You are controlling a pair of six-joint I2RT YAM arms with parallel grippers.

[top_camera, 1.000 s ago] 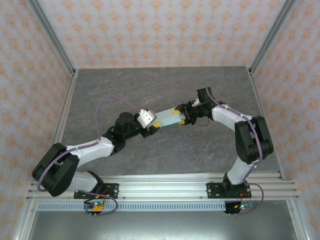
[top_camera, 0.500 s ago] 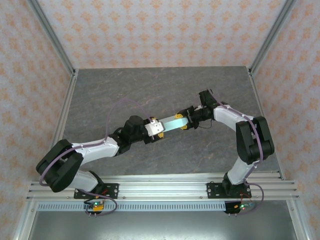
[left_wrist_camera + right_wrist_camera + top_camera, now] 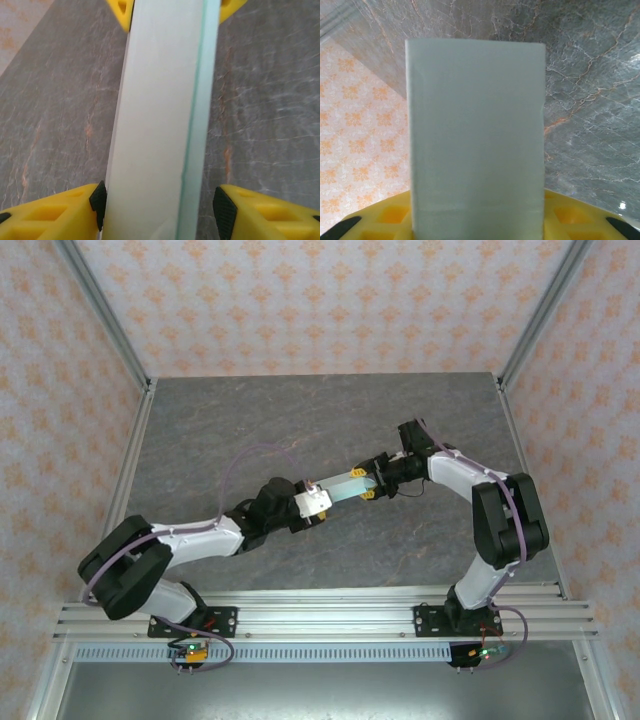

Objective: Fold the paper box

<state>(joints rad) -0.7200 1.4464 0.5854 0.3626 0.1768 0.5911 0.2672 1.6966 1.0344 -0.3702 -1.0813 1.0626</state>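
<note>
The paper box is a pale mint-green, narrow folded piece held off the grey table between my two grippers. My right gripper is shut on its far right end; in the right wrist view the paper box rises from between the yellow fingers of the right gripper. My left gripper straddles the other end. In the left wrist view the paper box runs between the fingers of the left gripper. The left pad touches its edge and the right pad stands clear of it.
The grey marbled table lies open all around the arms. Aluminium frame posts and orange-patterned walls enclose it on three sides. A metal rail carrying the arm bases runs along the near edge.
My left arm has moved slightly toward the near edge, keeping its gripper around the box's left end. The right gripper turned and shifted slightly toward the near edge with the box, then held still.
</note>
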